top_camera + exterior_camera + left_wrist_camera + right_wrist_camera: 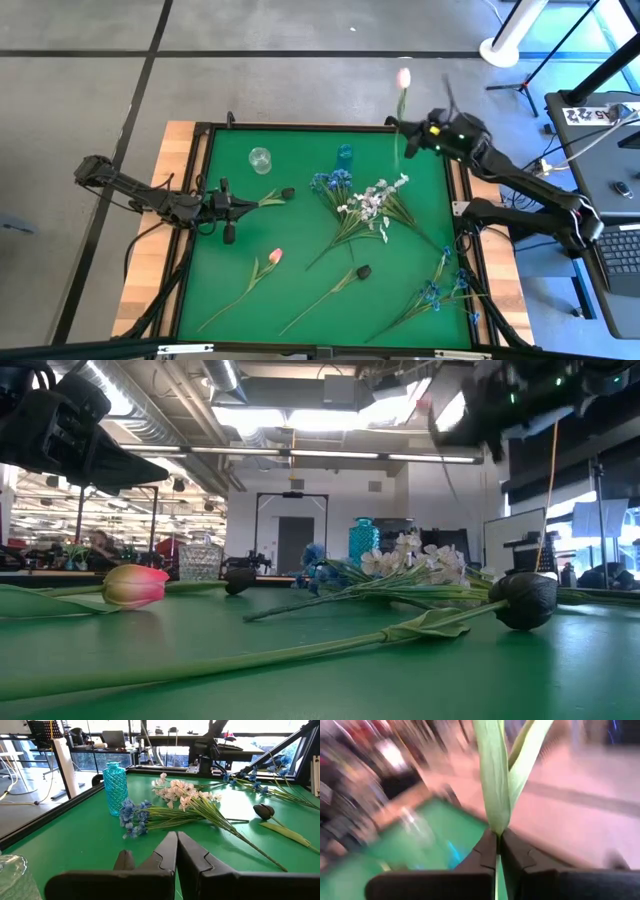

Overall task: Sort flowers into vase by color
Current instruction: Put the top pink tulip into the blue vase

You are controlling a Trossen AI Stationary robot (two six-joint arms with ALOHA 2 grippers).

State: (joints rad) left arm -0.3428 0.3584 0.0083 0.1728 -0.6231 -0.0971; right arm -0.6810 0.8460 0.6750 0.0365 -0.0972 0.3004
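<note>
**Right gripper lifts 1 pink tulip over the table's far edge**

The right gripper (497, 851) has its 2 fingers (482, 852) pressed together on the green stem of a pink tulip (403, 77), whose leaves rise straight from the fingertips. In the high view this gripper (412, 141) sits at the far right corner of the green table (300, 225), and the bloom reaches out past the table's edge. The left gripper (176, 851) shows both fingers closed with nothing between them, well above the mat on the left side. Just ahead of it lies a dark tulip bud (287, 192). Standing at the far side are a clear glass vase (260, 160) and a blue vase (345, 154). Beside the blue vase lie a blue cluster (330, 182) and a white spray (377, 199). Nearer the front edge lie a 2nd pink tulip (274, 257), a 2nd dark bud (363, 271) and more blue flowers (440, 290).
</note>
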